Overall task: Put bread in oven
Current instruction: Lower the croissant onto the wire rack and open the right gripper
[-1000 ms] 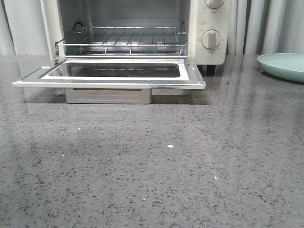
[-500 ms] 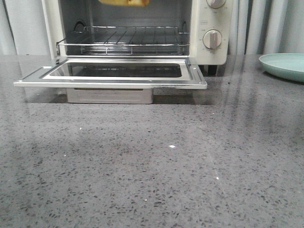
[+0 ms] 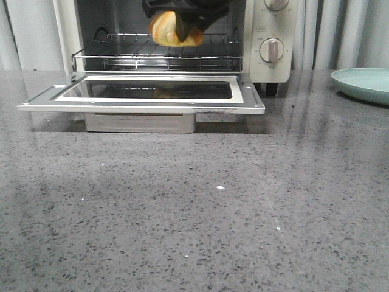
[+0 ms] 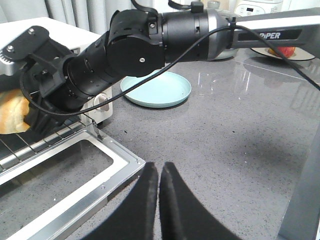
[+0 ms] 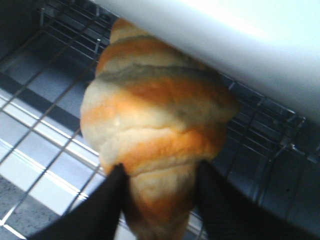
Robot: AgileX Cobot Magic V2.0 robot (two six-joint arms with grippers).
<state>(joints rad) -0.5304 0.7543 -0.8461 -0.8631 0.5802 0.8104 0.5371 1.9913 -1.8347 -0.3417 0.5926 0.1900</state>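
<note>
The cream-white oven (image 3: 270,24) stands at the back with its glass door (image 3: 141,91) dropped flat. My right gripper (image 3: 182,18) is shut on the striped golden bread (image 3: 167,31) and holds it in the oven mouth, just above the wire rack (image 3: 121,52). In the right wrist view the black fingers (image 5: 107,200) clamp the bread's (image 5: 155,120) tapered end over the rack (image 5: 260,130). My left gripper (image 4: 159,172) is shut and empty above the counter, beside the open door's corner (image 4: 125,165). The bread (image 4: 12,117) also shows there.
A teal plate (image 3: 364,85) sits on the grey counter to the right of the oven; it also shows in the left wrist view (image 4: 157,90). A plate with red fruit (image 4: 280,50) lies farther off. The right arm (image 4: 150,45) reaches across to the oven.
The bread, held in my right gripper, has come down from the top edge of the front view into the oven mouth, close above the rack.
</note>
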